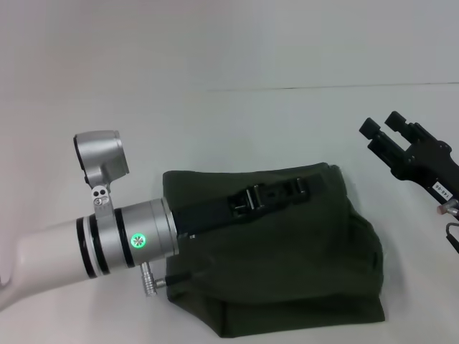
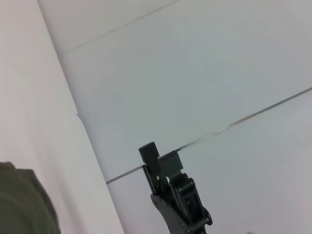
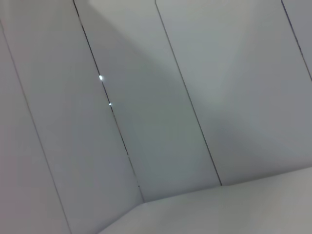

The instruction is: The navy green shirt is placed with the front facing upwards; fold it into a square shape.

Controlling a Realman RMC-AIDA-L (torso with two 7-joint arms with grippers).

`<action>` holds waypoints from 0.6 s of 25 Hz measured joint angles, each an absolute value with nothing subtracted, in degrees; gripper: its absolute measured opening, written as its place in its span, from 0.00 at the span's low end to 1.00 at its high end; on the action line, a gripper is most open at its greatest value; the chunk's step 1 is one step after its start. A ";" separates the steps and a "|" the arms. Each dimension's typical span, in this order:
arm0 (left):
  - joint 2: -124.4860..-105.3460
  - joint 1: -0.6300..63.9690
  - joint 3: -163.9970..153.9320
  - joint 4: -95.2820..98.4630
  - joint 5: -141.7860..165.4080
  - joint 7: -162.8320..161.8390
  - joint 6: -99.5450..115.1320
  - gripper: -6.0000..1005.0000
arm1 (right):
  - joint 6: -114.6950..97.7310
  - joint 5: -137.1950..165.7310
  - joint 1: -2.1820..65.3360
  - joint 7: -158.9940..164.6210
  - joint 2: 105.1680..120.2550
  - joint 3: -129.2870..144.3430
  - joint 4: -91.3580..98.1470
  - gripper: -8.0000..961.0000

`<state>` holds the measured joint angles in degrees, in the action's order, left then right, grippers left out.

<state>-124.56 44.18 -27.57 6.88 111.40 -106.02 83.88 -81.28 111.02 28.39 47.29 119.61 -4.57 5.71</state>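
Observation:
The navy green shirt [image 1: 287, 265] lies folded into a compact, roughly square bundle on the white table, with no lettering showing. My left arm reaches across it from the left, and my left gripper [image 1: 297, 188] is held well above the bundle's far part. My right gripper [image 1: 384, 126] hangs off the shirt's far right corner, above the table, open and holding nothing. In the left wrist view a corner of the shirt [image 2: 19, 204] shows, with the right gripper [image 2: 160, 156] farther off. The right wrist view shows only pale panels.
The white table [image 1: 237, 129] spreads around the shirt, with a thin seam line [image 1: 323, 88] along its far side. My left arm's silver wrist joint [image 1: 136, 240] hangs over the bundle's left edge.

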 joint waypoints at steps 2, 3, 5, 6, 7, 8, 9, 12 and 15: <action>-124.36 44.08 -27.57 7.42 111.40 -106.12 84.19 0.42 | -81.61 110.64 28.32 47.49 119.61 -4.57 5.74 0.70; -124.23 43.82 -27.67 8.54 111.51 -106.20 85.13 0.45 | -81.93 110.40 28.14 48.03 119.60 -4.57 5.92 0.70; -124.12 43.17 -27.74 10.56 111.70 -106.30 86.70 0.52 | -82.06 110.33 28.07 48.86 119.59 -4.55 6.25 0.70; -124.05 42.52 -27.81 12.43 111.84 -106.43 88.22 0.57 | -82.13 110.32 28.08 50.36 119.56 -4.44 6.92 0.70; -123.92 41.81 -27.95 14.32 111.95 -106.68 89.54 0.61 | -82.17 110.42 28.17 52.61 119.55 -3.99 8.03 0.70; -123.65 41.04 -28.12 16.17 112.00 -107.03 90.64 0.66 | -82.20 110.49 28.33 54.71 119.53 -3.46 9.17 0.70; -123.39 40.14 -28.52 18.39 112.07 -107.53 91.90 0.70 | -82.48 110.64 28.51 57.23 119.54 -2.45 10.64 0.70; -121.71 37.12 -29.42 24.19 112.10 -108.30 94.64 0.80 | -85.40 110.79 29.13 67.09 119.52 2.91 17.30 0.70; -119.52 34.50 -29.82 27.43 112.13 -107.82 96.43 0.90 | -90.29 110.83 29.79 77.27 119.38 10.18 25.40 0.70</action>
